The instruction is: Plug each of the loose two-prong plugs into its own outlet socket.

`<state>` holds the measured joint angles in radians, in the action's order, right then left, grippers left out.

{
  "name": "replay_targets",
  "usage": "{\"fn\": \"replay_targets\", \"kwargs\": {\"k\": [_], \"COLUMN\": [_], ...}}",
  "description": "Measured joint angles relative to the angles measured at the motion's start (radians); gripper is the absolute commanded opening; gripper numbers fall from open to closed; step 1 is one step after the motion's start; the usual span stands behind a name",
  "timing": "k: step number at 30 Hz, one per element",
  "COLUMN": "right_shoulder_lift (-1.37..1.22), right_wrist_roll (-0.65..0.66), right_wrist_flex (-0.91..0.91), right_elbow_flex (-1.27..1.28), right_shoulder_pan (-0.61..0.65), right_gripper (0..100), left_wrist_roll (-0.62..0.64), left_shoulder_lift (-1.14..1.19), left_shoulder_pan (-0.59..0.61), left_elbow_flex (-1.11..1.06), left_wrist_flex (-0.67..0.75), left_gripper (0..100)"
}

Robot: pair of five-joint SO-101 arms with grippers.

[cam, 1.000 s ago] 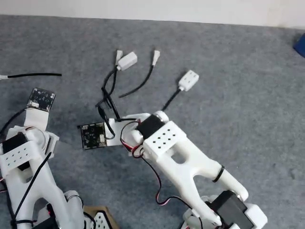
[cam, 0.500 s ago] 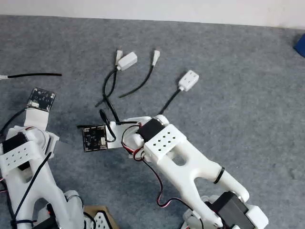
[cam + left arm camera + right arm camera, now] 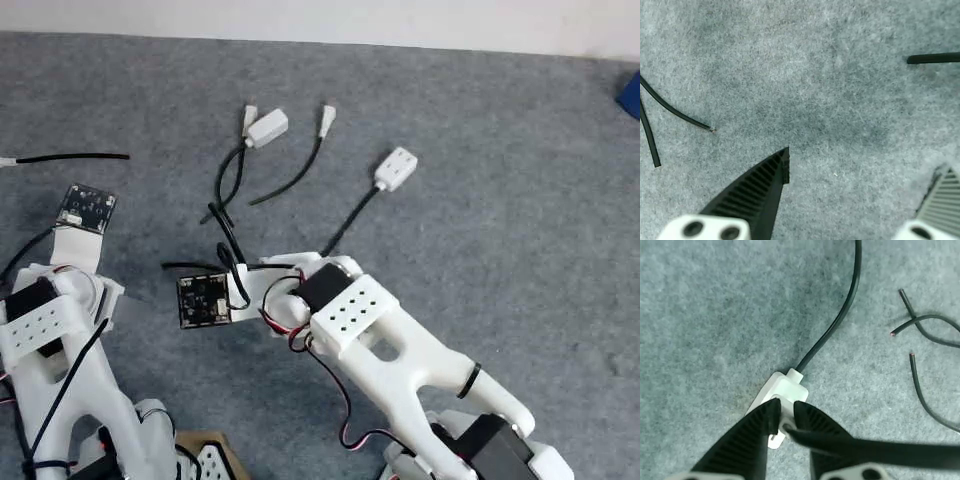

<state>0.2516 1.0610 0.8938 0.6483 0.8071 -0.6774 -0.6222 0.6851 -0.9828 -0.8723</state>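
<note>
1. Right gripper (image 3: 782, 415): the jaws are closed narrow on a white plug (image 3: 783, 390). The plug is held directly between the fingertips, over a white socket on the carpet. Its black cord (image 3: 842, 315) runs off to the right, close to the camera.
2. Off to one side of the cord lie bare wire ends (image 3: 912, 322), clear of the plug and the jaws.
3. Well ahead of the right gripper lies a second socket (image 3: 396, 168), slots facing up and empty. Its lead runs back toward the gripper. It cannot be told whether this lead is the cord of the plug in the jaws.
4. Farther ahead and to the other side lies a third socket (image 3: 267, 128), with a second plug (image 3: 250, 114) just beside it. It cannot be told whether that plug is seated. A third plug (image 3: 326, 120) lies loose between these two sockets, apart from both.
5. Left gripper (image 3: 865, 160): the jaws are wide apart and hold nothing. It hangs over the carpet, well apart from every plug and socket.
6. Status, as a judgement: early stage. One plug is gripped over a socket but not yet plugged in, and no mating is confirmed. Remaining steps:
   - lower the plug to the socket beneath it
   - line the prongs up with the slots and press home
   - repeat for the third plug
</note>
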Motion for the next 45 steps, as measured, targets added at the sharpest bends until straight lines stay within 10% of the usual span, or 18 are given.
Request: {"fn": "replay_targets", "kwargs": {"k": [39, 45], "right_shoulder_lift": [-0.311, -0.275], "right_wrist_roll": [-0.140, -0.244], "right_wrist_flex": [-0.071, -0.005], "right_elbow_flex": [-0.098, -0.183], "right_shoulder_pan": [-0.129, -0.110], "right_gripper": [1.2, 15.6], "left_wrist_roll": [0.000, 0.000], "left_shoulder_lift": [0.000, 0.000], "left_shoulder_pan": [0.002, 0.002], "left_elbow_flex": [0.000, -0.003], "left_wrist_flex": [0.000, 0.000], "left_gripper": [43, 43]}}
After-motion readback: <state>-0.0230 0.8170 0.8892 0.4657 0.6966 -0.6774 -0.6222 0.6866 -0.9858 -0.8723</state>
